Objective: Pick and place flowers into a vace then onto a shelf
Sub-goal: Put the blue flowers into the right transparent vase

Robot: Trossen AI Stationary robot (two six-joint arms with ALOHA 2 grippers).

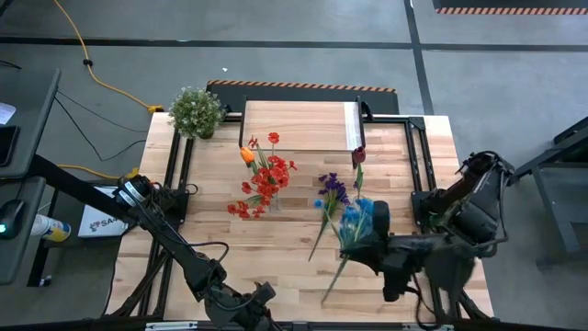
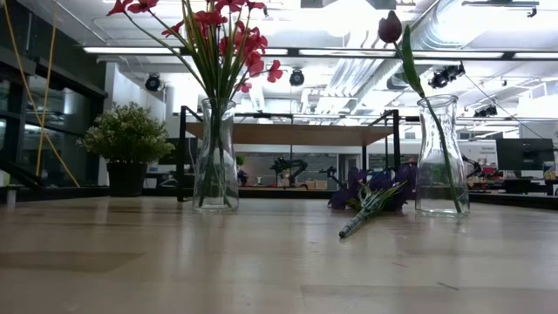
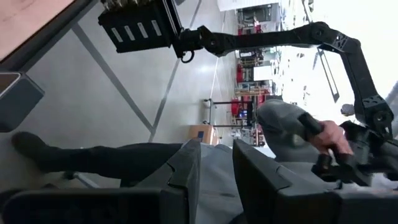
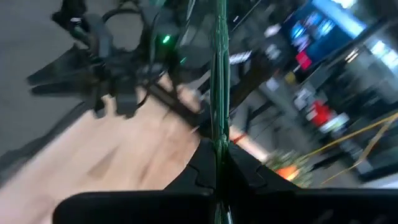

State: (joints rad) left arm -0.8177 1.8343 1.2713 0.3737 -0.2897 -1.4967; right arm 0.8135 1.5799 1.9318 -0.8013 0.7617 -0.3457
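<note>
Blue flower lifted.
Our right gripper [image 4: 219, 163] has its jaws clamped on the blue flower's stem [image 4: 219, 74]; our left gripper [image 3: 214, 171] waits, jaws slightly apart, empty.

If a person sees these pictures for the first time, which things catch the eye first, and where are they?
First, the red flowers with an orange tulip in a clear vase at the table's middle. To their right, a dark red rosebud stands alone in a second vase, purple flowers lying beside it. Nearer the front, the right gripper is shut on a blue flower's stem.
</note>
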